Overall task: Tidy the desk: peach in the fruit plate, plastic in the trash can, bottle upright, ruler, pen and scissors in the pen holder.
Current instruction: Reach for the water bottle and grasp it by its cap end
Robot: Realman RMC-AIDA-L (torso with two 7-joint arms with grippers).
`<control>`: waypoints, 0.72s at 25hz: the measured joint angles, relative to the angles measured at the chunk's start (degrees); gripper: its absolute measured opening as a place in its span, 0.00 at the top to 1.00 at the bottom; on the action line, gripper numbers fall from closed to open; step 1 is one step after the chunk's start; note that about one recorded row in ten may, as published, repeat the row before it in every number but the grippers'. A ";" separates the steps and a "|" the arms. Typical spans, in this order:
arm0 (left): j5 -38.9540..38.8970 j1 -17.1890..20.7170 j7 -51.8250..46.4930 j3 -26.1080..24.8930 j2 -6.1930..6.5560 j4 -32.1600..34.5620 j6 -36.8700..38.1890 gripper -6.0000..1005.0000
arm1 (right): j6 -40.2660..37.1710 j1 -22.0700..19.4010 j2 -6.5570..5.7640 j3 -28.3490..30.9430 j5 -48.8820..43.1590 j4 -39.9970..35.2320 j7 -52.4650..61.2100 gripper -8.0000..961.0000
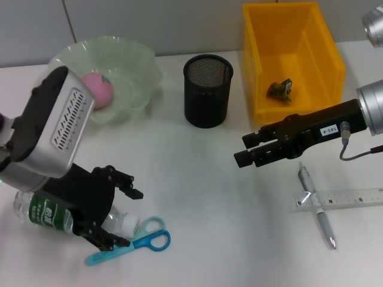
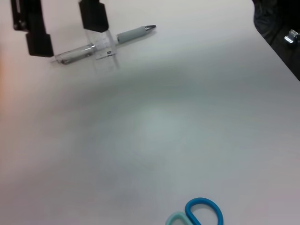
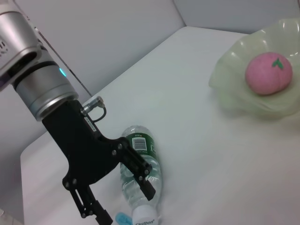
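The peach (image 1: 97,89) is already held in the fruit plate (image 1: 140,72) at eleven o'clock, and the plastic scrap (image 1: 279,89) lies in the yellow bin (image 1: 326,54). The bottle (image 1: 45,212) is straddled lying down at seven o'clock by the left gripper (image 1: 119,215), fingers spread apart. Scissors (image 1: 140,239), pen (image 1: 317,206) and ruler (image 1: 353,197) are left outside the pen holder (image 1: 207,89). The right gripper (image 1: 242,149) is held at three o'clock, fingers wide apart, empty.

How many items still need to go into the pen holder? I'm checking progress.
3: the pen and ruler lie crossed on the table at the robot's right; the scissors lie at its left beside the lying bottle. The holder's inside isn't fully visible.
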 joint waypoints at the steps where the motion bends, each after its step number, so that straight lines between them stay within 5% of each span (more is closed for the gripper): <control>1: 0.03 -0.07 -0.02 0.33 0.00 -0.02 -0.12 0.16 | 0.05 0.10 -0.05 0.00 0.00 -0.01 0.02 0.25; 18: 3.87 -2.69 -4.80 7.16 -0.29 -0.17 -2.90 0.16 | 0.20 1.55 -0.44 -0.08 -2.44 -0.01 -0.09 0.25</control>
